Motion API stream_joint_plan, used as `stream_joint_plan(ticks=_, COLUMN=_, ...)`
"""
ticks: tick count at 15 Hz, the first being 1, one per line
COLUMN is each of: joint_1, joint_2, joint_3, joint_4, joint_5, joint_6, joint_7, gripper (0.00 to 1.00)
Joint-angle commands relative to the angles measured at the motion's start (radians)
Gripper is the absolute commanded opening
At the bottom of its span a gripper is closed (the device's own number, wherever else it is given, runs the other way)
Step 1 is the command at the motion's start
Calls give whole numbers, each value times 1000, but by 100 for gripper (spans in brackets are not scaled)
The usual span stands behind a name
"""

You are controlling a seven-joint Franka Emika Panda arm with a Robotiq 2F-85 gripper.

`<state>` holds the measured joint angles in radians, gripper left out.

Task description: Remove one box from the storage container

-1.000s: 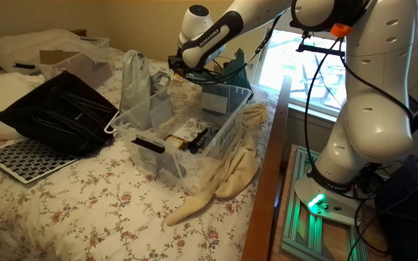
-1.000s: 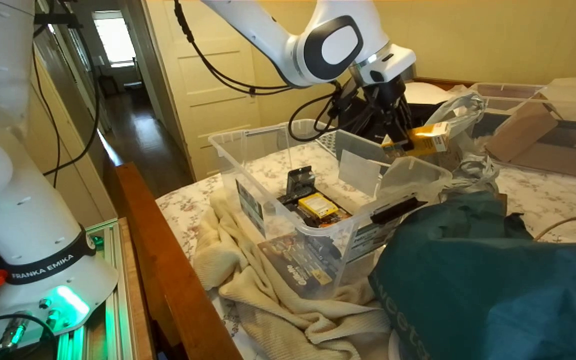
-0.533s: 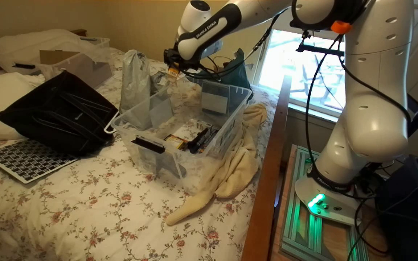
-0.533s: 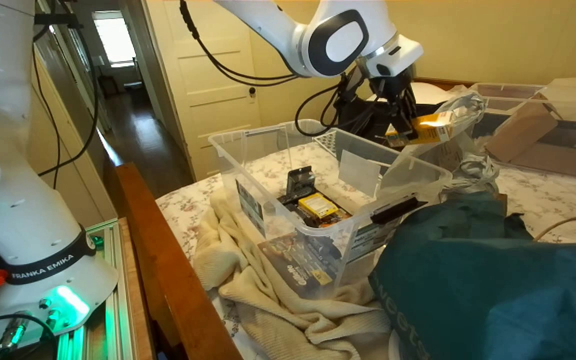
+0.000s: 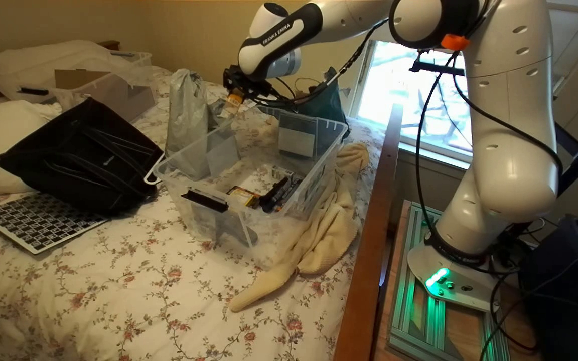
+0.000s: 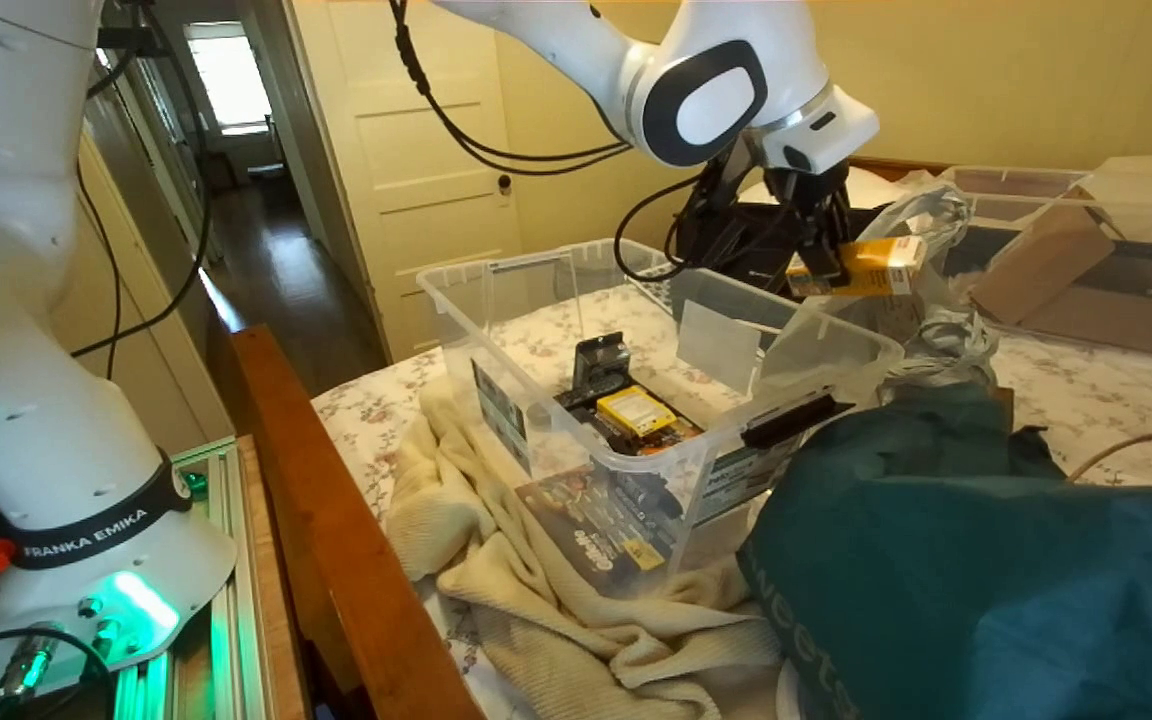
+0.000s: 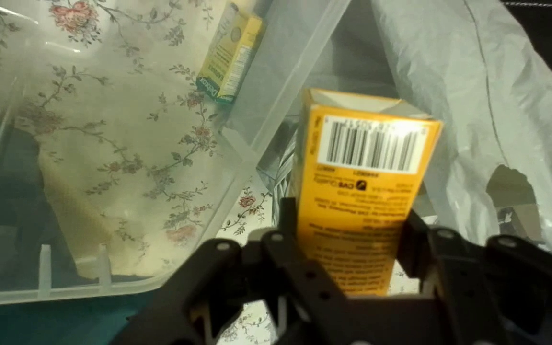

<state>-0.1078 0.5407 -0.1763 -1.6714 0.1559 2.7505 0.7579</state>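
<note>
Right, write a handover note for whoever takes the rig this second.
Gripper: shut on the yellow-orange box.
Where: it's held in the air, out of the storage container, close to the grey plastic bag; whether it touches the bag, I can't tell. A yellow package lies inside the container.
Done: one box is out.
Left: probably just setting it down outside and letting go.

FRANKA EMIKA marks the arm (image 5: 510,113), CVS the orange box (image 7: 362,196), Debrox the yellow carton (image 7: 230,58).
</note>
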Motion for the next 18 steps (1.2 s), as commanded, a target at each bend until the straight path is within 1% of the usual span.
stream_joint_plan(ticks=1, joint_1=-33, joint_2=78, joint_3=32, joint_4=113, joint_5=61, joint_6=-78, joint_7=-48, gripper=23)
stream_joint_plan(ticks=4, joint_1=-40, joint_2=110, joint_3=32, joint_4=166, joint_5=70, joint_6=-126, joint_7=-49, gripper=23)
stream_joint_plan(ticks=5, joint_1=-41, joint_2=117, joint_3=32, joint_4=179, joint_5=71, joint_6=-141, joint_7=-49, gripper=37)
stream_joint_plan(ticks=6, joint_1=-43, joint_2=126, joint_3=32, joint_4=192, joint_5=73, joint_6=-155, joint_7=-47, gripper=73)
stream_joint_plan(ticks=7, joint_1=-43, joint_2=133, joint_3=31, joint_4=202, joint_5=73, joint_6=-163, joint_7=-46, gripper=74)
stream_joint_plan(ticks=11, joint_1=-47, joint_2=154, joint_3=31, joint_4=231, joint_5=73, joint_6=-188, joint_7=-46, gripper=99)
stream_joint_plan(ticks=14, joint_1=-46, joint_2=157, joint_3=30, joint_4=234, joint_5=71, joint_6=-197, joint_7=-45, gripper=100)
stream_joint_plan(ticks=18, joint_1=-39, joint_2=137, joint_3=33, joint_4=198, joint_5=67, joint_6=-190, joint_7=-53, gripper=100)
